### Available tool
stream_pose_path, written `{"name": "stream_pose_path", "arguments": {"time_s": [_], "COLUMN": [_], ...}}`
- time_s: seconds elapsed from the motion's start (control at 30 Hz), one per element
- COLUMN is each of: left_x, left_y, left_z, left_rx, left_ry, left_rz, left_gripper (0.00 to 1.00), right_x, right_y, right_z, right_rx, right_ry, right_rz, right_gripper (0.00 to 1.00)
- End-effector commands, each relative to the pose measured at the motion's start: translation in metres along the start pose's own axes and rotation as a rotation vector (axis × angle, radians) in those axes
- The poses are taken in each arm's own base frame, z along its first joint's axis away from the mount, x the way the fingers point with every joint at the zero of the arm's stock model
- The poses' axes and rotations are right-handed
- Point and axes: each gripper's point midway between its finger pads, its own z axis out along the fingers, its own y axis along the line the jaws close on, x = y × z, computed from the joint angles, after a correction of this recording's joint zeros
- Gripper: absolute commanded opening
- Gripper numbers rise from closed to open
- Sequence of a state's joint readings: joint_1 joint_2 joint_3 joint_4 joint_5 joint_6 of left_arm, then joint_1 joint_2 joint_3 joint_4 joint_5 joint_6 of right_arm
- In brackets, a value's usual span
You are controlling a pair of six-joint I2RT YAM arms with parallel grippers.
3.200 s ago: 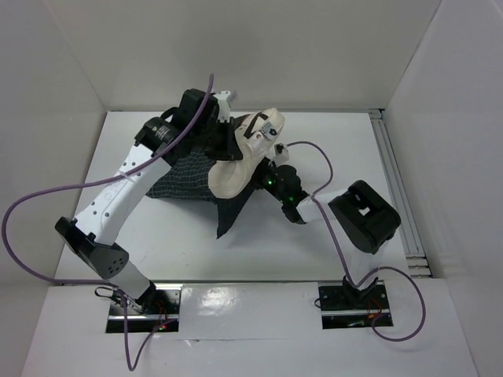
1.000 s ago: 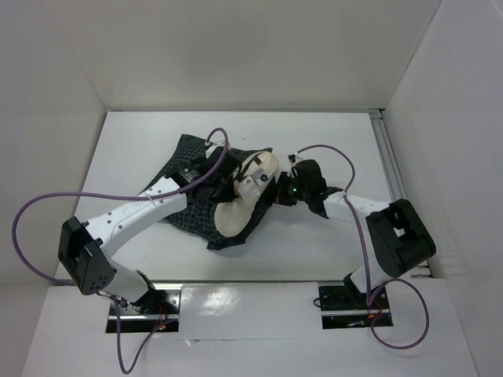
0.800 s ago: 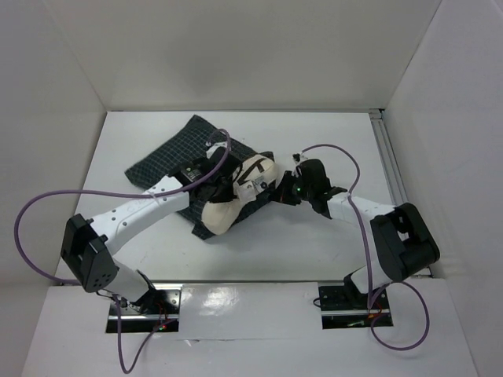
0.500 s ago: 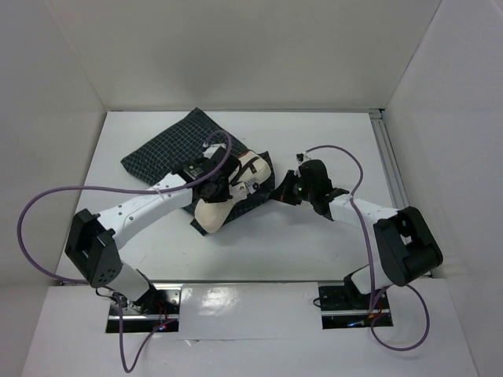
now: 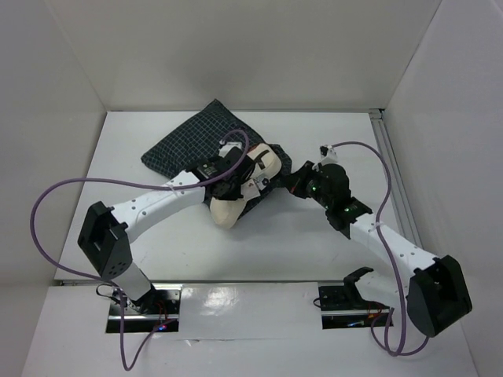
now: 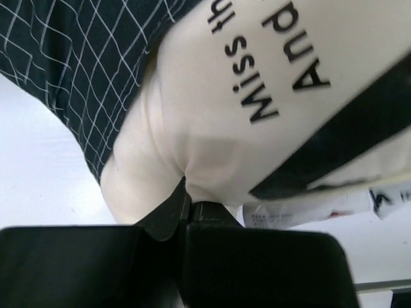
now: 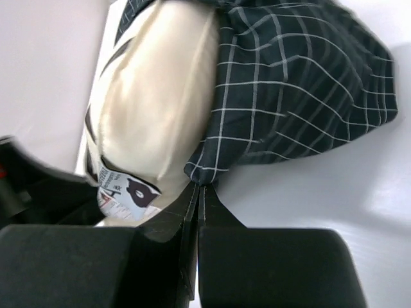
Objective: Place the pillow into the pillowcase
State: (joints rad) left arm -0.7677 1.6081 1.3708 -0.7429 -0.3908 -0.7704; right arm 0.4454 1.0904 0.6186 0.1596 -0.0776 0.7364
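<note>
The cream-white pillow (image 5: 236, 206) with black text lies mid-table, its far part on top of the navy checked pillowcase (image 5: 185, 141), its near end sticking out. My left gripper (image 5: 233, 182) is shut on a fold of the pillow (image 6: 212, 128); its jaws pinch cream fabric at the bottom of the left wrist view (image 6: 187, 204). My right gripper (image 5: 292, 179) is shut on the pillowcase's open edge (image 7: 295, 96), pinching a checked corner (image 7: 198, 187) beside the pillow (image 7: 157, 96). A paper tag (image 7: 122, 192) hangs from the pillow.
White walls enclose the table on the left, back and right. A metal rail (image 5: 397, 184) runs along the right edge. Purple cables (image 5: 55, 204) loop from both arms. Both arm bases sit at the near edge.
The pillow and pillowcase have shifted slightly right. The right arm has swung out to the right, pulling the case's edge. The pillow still sits outside the case.
</note>
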Motion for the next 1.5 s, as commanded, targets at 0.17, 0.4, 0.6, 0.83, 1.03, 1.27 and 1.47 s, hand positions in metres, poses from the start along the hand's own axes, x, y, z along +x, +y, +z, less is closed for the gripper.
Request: {"name": "stream_pose_path", "arguments": {"time_s": [0.17,0.4,0.6,0.83,1.03,1.27,1.47], "left_x": [-0.057,-0.11,-0.109,-0.097,-0.081,-0.051,-0.005], "left_y": [-0.039,-0.091,-0.129,-0.15,-0.125,-0.093,-0.086], "left_z": [-0.066,-0.084,-0.052,0.01,0.063,0.102,0.132], "left_rx": [0.212,0.374,0.427,0.393,0.349,0.284,0.323], "left_ry": [-0.11,-0.231,-0.225,-0.175,-0.033,0.08,0.22], "left_rz": [0.149,0.199,0.26,0.305,0.225,0.236,0.312], "left_gripper": [0.7,0.86,0.9,0.86,0.0,0.0,0.0], "right_x": [-0.038,-0.039,-0.042,-0.04,-0.064,-0.121,-0.177], "right_y": [0.014,0.02,0.026,0.026,0.03,0.027,0.051], "right_z": [0.023,0.02,0.016,0.011,-0.006,-0.014,-0.006], "right_rx": [-0.011,-0.037,-0.056,-0.057,-0.055,-0.003,-0.047], "right_ry": [-0.059,-0.048,-0.057,-0.044,-0.125,-0.286,-0.38], "right_rz": [-0.145,-0.17,-0.172,-0.189,-0.174,-0.131,-0.137], "right_gripper": [0.0,0.0,0.0,0.0,0.0,0.0,0.0]}}
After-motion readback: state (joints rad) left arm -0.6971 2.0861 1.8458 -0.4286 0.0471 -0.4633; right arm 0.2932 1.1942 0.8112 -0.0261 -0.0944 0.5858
